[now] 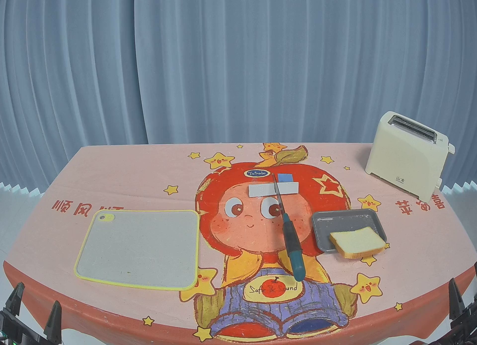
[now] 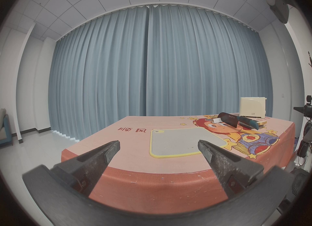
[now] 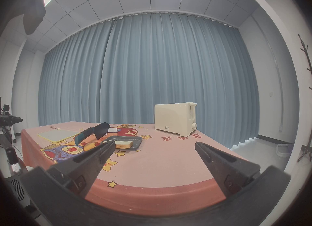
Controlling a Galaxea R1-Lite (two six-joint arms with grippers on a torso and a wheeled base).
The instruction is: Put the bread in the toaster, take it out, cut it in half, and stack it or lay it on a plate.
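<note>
Left gripper (image 1: pixel 36 306) low at the near left corner of the table, off its edge. In the left wrist view (image 2: pixel 158 145) the two dark fingers stand wide apart, nothing between them.

Rectangular table under a pink cartoon-print tablecloth (image 1: pixel 124 172); pleated blue-grey curtain (image 1: pixel 238 53) behind.

Flat grey, yellow-rimmed plastic cutting board (image 1: pixel 139 249) lies on the left half of the table, bare on top. It also shows from the wrist views (image 2: pixel 182 140) (image 3: pixel 57 135).

Centre: teal-handled kitchen knife (image 1: pixel 290 236), handle toward the robot, blade pointing away. The blade crosses a white rectangular strip (image 1: pixel 261 189), with a small blue square (image 1: pixel 284 178) just beyond it. From the wrist views the knife (image 2: pixel 240 121) (image 3: pixel 91 131) looks tilted, blade end raised.

Just right of the knife: dark grey rectangular metal tray (image 1: pixel 343 219) (image 3: pixel 135 138). Square slice of pale bread with a brown crust (image 1: pixel 357 242) lies flat on the tray's near right corner, overhanging the rim. It is uncut (image 3: pixel 123 144).

Far right corner: cream plastic box-shaped toaster (image 1: pixel 407 154), upright, slot on top, well apart from the tray. Also seen at (image 2: pixel 252 107) and (image 3: pixel 175 118).

Right gripper (image 1: pixel 464 286) low at the near right edge, off the table. In the right wrist view (image 3: pixel 155 145) its fingers are spread wide, holding nothing.
</note>
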